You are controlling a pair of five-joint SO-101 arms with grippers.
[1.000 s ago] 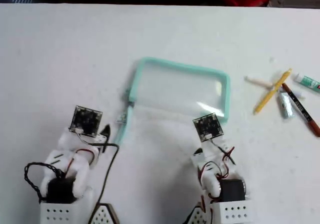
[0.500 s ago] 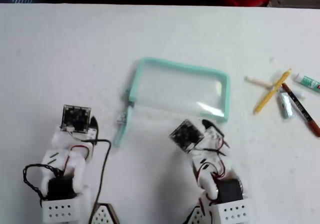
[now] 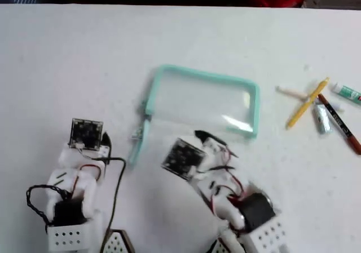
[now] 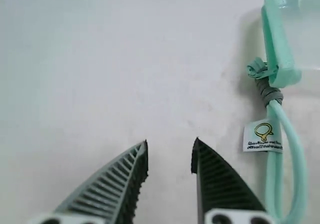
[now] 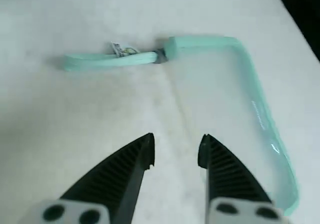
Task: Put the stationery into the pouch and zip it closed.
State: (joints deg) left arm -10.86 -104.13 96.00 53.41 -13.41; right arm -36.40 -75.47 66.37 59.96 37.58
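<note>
A clear pouch (image 3: 203, 98) with a teal border lies flat at mid-table, its teal wrist strap (image 3: 138, 143) trailing off the near left corner. The stationery lies loose at the right: a yellow pen (image 3: 307, 102), a brown pen (image 3: 339, 124), a white stick (image 3: 292, 92), a tube (image 3: 345, 92) and a small silvery piece (image 3: 322, 119). My right gripper (image 5: 176, 149) hovers open over the pouch (image 5: 220, 94) near its front edge, facing the strap (image 5: 107, 59). My left gripper (image 4: 170, 151) is open over bare table, beside the strap (image 4: 284, 149) and the pouch corner (image 4: 280, 59).
A paper tag (image 4: 262, 136) hangs on the strap. The white table (image 3: 84, 56) stretches wide to the left and behind the pouch. Both arm bases stand at the near edge; a black cable (image 3: 118, 191) loops by the left one.
The right arm has swung left along the pouch's front edge and turned toward the strap corner. The left arm drew back a little a second ago, then kept still.
</note>
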